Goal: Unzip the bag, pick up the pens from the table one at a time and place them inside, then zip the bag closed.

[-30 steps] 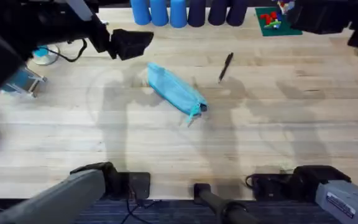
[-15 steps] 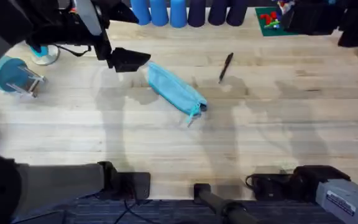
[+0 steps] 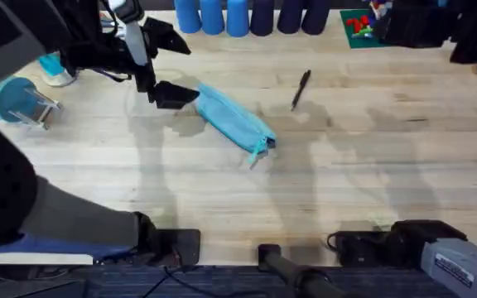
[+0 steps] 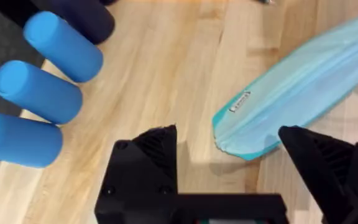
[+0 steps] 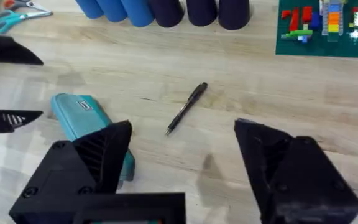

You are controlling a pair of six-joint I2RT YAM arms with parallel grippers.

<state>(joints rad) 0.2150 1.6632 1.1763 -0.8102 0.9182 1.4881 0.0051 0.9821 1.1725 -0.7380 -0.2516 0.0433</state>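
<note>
The light-blue pencil pouch lies diagonally near the middle of the wood table, zipped, with one black pen just beyond it. The left gripper hovers at the pouch's far end, jaws spread wide and empty (blue cylinders stand behind). The right gripper, also wide open, holds nothing.
</note>
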